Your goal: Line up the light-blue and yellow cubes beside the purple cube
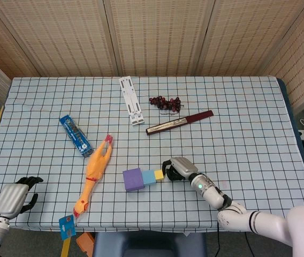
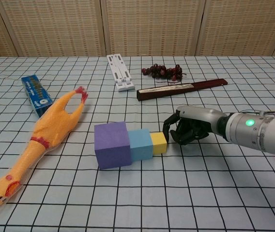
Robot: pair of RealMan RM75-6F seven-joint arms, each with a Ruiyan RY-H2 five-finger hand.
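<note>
The right hand (image 2: 188, 129) has its fingers (image 2: 169, 131) clenched, holding nothing, knuckles pressing the small yellow cube (image 2: 159, 143), likely to push it tight against the light-blue cube (image 2: 141, 144) and large purple cube (image 2: 112, 145) beyond them.

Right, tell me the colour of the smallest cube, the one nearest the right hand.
Yellow. The smallest cube shows best in the chest view.
</note>
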